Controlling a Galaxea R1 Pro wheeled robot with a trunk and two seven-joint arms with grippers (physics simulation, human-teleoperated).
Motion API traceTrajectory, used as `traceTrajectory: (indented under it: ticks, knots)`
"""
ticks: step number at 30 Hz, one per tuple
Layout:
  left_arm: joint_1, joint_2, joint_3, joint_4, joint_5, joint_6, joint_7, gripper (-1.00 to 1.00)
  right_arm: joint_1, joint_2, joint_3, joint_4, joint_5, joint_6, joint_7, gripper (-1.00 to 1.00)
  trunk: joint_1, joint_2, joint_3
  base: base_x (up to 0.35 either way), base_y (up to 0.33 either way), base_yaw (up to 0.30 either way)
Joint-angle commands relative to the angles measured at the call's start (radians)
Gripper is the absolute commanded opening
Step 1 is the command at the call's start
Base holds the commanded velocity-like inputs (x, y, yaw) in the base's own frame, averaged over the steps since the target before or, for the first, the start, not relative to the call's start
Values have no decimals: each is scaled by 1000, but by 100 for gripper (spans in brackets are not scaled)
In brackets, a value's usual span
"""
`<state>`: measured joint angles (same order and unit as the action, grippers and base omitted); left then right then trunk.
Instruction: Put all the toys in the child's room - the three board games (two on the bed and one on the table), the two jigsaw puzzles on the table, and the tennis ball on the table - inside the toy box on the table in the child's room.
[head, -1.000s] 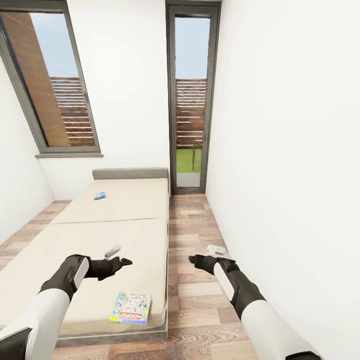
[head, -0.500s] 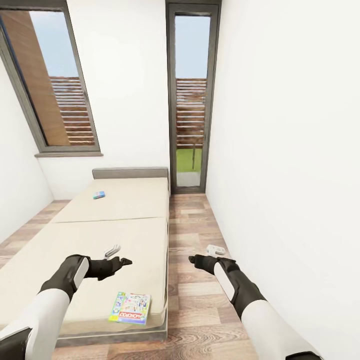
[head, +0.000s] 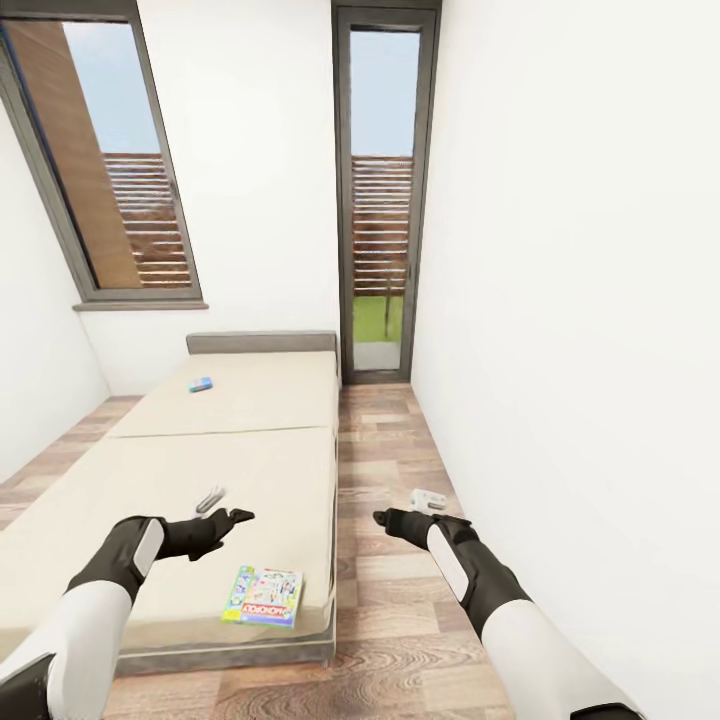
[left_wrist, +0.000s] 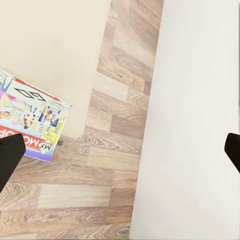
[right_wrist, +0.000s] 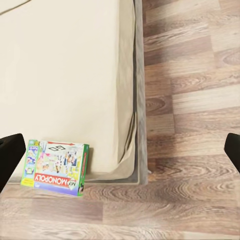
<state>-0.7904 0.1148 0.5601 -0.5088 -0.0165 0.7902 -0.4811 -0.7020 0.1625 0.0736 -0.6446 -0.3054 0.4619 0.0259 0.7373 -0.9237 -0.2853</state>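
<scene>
A colourful Monopoly board game (head: 263, 597) lies flat on the near corner of the beige bed (head: 230, 465). It also shows in the wrist views: board game (left_wrist: 32, 127), board game (right_wrist: 56, 167). A second, small blue board game (head: 201, 384) lies on the far half of the mattress, close to the grey headboard. My left gripper (head: 228, 508) hovers open over the mattress, just beyond the Monopoly box. My right gripper (head: 405, 508) is open above the floor, to the right of the bed. Both wrist views show the fingertips (left_wrist: 10, 155) (right_wrist: 10, 152) spread wide with nothing between them.
A strip of wood-plank floor (head: 390, 450) runs between the bed and the white wall (head: 580, 300) on the right. A tall glazed door (head: 385, 200) closes the far end. A large window (head: 110, 170) is set in the wall behind the headboard.
The whole view has shifted slightly, so the camera moved. My left arm now sits a little lower and further left in the picture. Both grippers stay open.
</scene>
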Motion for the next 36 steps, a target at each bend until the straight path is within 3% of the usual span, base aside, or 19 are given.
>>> traceTrajectory:
  ticks: [1,36]
  knots:
    - [-1,-1,9,-1,-2,7,-4,100,-1,0,1,-1,0,4,2,100,4,-8,-5,-25,0,0]
    - [-1,5,26,44,0,-21,-16,100,-1,5,5,-1,0,-3,-7,100,138,-253,-114,-2,0,0]
